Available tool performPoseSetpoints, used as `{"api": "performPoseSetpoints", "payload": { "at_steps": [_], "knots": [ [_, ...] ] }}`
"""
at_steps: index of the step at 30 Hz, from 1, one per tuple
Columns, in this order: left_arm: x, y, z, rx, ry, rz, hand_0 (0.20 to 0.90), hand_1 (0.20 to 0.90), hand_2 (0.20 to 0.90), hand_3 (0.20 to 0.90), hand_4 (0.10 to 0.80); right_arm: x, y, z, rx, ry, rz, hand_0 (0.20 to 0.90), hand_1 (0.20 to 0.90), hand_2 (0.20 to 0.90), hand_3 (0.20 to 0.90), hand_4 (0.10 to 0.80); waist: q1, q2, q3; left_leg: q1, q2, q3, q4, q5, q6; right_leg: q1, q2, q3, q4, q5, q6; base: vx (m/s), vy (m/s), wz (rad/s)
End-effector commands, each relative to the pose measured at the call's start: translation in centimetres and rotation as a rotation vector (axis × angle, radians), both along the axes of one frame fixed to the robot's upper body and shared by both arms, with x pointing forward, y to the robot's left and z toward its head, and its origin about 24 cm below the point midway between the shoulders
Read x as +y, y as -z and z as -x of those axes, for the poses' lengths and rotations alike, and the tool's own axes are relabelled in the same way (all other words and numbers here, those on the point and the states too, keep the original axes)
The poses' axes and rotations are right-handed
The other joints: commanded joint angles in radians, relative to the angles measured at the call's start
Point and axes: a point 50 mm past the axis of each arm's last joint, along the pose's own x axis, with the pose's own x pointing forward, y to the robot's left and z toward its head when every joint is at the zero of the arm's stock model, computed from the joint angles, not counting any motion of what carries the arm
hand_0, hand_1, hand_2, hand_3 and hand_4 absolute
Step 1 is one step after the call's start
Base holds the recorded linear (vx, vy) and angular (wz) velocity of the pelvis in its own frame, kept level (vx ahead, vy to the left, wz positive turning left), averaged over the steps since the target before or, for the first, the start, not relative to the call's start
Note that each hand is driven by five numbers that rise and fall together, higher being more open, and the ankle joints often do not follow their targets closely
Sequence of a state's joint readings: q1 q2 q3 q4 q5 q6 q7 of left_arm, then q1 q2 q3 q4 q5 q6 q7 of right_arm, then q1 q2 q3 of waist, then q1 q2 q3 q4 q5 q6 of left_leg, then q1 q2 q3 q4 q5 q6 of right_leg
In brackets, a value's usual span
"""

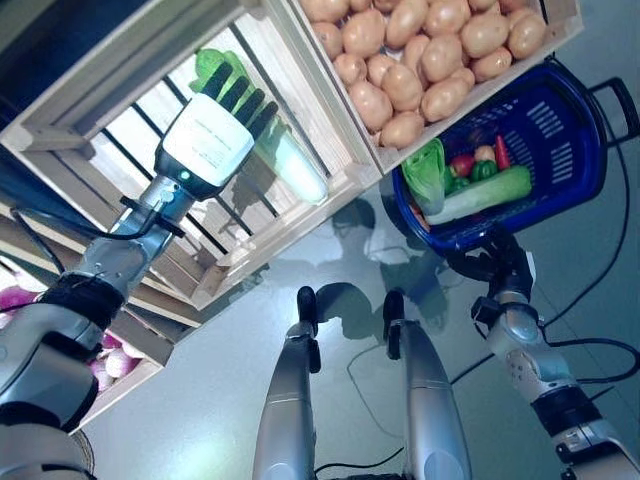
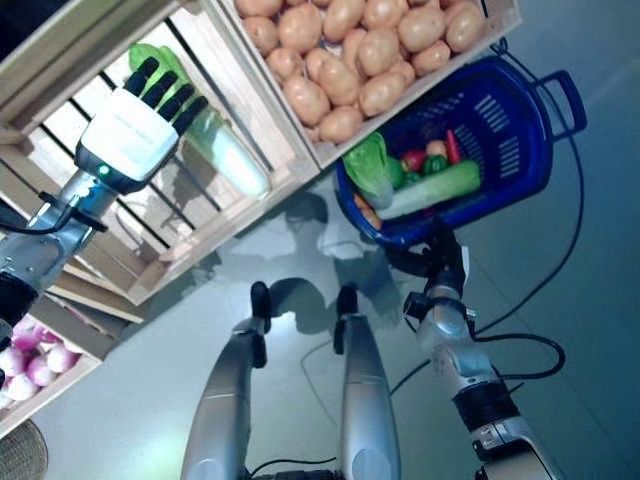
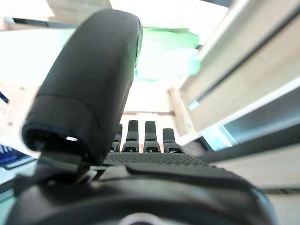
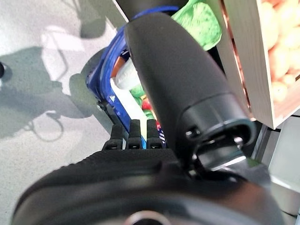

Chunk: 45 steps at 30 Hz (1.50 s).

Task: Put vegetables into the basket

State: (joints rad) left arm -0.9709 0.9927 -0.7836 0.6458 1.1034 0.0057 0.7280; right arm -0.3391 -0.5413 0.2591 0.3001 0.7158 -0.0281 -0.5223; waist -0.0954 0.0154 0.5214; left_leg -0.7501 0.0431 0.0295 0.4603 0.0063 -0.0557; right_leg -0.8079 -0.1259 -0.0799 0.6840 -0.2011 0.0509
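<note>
Vegetables already fill the blue plastic basket (image 1: 560, 150) beside the open right hand (image 1: 505, 265), while the left hand (image 1: 215, 130), fingers straight, reaches over the long pale-green vegetable (image 1: 290, 165) remaining in the slatted wooden crate (image 1: 250, 260).

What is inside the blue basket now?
The blue basket holds a leek, a leafy cabbage, and small red and green vegetables. Anything lying beneath these is covered.
</note>
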Motion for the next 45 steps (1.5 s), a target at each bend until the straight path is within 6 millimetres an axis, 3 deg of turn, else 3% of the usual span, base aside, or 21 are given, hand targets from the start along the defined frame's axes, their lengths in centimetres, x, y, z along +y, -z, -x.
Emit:
{"api": "performPoseSetpoints", "payload": {
  "at_steps": [1, 12, 22, 36, 37, 38, 39, 40, 45],
  "knots": [
    [0.4, -6.9, 0.4, -0.235, -0.033, 0.010, 0.900, 0.900, 0.900, 0.900, 0.800, -0.1, -4.4, -0.4, -0.191, -0.024, 0.048, 0.900, 0.900, 0.900, 0.900, 0.800, -0.010, -0.031, -0.001, 0.003, -0.028, 0.075, 0.042, -0.070, 0.057, 0.043, 0.051, -0.012, -0.102, 0.105, -0.026, -0.019, 0.030, -0.04],
    [0.3, -8.6, -0.8, -0.241, -0.133, 0.121, 0.900, 0.900, 0.900, 0.900, 0.800, 0.1, -6.6, -1.2, -0.250, -0.032, 0.053, 0.900, 0.900, 0.900, 0.900, 0.800, -0.021, -0.033, -0.001, -0.082, -0.027, 0.068, 0.076, -0.084, 0.058, -0.053, 0.056, 0.009, -0.064, 0.107, -0.018, -0.002, 0.012, -0.03],
    [0.9, -8.7, -1.1, -0.279, -0.188, 0.222, 0.900, 0.900, 0.900, 0.900, 0.800, 0.4, -8.0, -1.4, -0.293, -0.033, 0.056, 0.900, 0.900, 0.900, 0.900, 0.800, -0.024, -0.031, -0.001, -0.124, -0.033, 0.068, 0.097, -0.105, 0.059, -0.106, 0.060, 0.015, -0.029, 0.094, -0.016, 0.000, 0.000, 0.00],
    [0.4, -9.3, -1.6, -0.290, -0.204, 0.218, 0.900, 0.900, 0.900, 0.900, 0.800, 0.5, -9.4, -1.9, -0.336, -0.025, 0.046, 0.900, 0.900, 0.900, 0.900, 0.800, -0.027, -0.034, -0.001, -0.168, -0.033, 0.063, 0.089, -0.102, 0.051, -0.153, 0.059, 0.023, -0.041, 0.112, -0.005, 0.000, 0.000, 0.00],
    [0.3, -9.3, -1.6, -0.291, -0.205, 0.211, 0.858, 0.858, 0.858, 0.858, 0.772, 0.5, -9.4, -1.9, -0.338, -0.027, 0.048, 0.900, 0.900, 0.900, 0.900, 0.800, -0.027, -0.034, -0.001, -0.169, -0.033, 0.063, 0.088, -0.102, 0.051, -0.153, 0.060, 0.024, -0.044, 0.113, -0.005, 0.000, 0.000, 0.00],
    [0.2, -9.4, -1.7, -0.288, -0.212, 0.191, 0.533, 0.533, 0.533, 0.533, 0.555, 0.6, -9.5, -1.9, -0.345, -0.031, 0.055, 0.900, 0.900, 0.900, 0.900, 0.800, -0.028, -0.034, -0.001, -0.171, -0.033, 0.064, 0.088, -0.103, 0.051, -0.154, 0.061, 0.025, -0.047, 0.113, -0.005, 0.000, 0.000, 0.00],
    [0.2, -9.4, -1.7, -0.287, -0.212, 0.187, 0.486, 0.486, 0.486, 0.486, 0.524, 0.6, -9.5, -1.9, -0.347, -0.032, 0.055, 0.900, 0.900, 0.900, 0.900, 0.800, -0.028, -0.034, -0.001, -0.172, -0.033, 0.064, 0.089, -0.103, 0.051, -0.155, 0.061, 0.025, -0.046, 0.113, -0.004, 0.000, 0.000, 0.00],
    [0.0, -9.4, -1.8, -0.272, -0.215, 0.149, 0.300, 0.300, 0.300, 0.300, 0.400, 0.7, -9.6, -1.9, -0.355, -0.035, 0.053, 0.900, 0.900, 0.900, 0.900, 0.800, -0.028, -0.033, -0.001, -0.173, -0.032, 0.063, 0.088, -0.104, 0.050, -0.156, 0.060, 0.024, -0.046, 0.113, -0.004, 0.000, 0.000, 0.00],
    [-0.2, -9.7, -1.8, -0.264, -0.230, 0.115, 0.300, 0.300, 0.300, 0.300, 0.400, 0.7, -10.0, -1.9, -0.370, -0.036, 0.049, 0.900, 0.900, 0.900, 0.900, 0.800, -0.032, -0.030, -0.001, -0.176, -0.033, 0.063, 0.081, -0.102, 0.048, -0.161, 0.060, 0.024, -0.055, 0.117, -0.001, 0.000, 0.000, 0.00]
  ]
}}
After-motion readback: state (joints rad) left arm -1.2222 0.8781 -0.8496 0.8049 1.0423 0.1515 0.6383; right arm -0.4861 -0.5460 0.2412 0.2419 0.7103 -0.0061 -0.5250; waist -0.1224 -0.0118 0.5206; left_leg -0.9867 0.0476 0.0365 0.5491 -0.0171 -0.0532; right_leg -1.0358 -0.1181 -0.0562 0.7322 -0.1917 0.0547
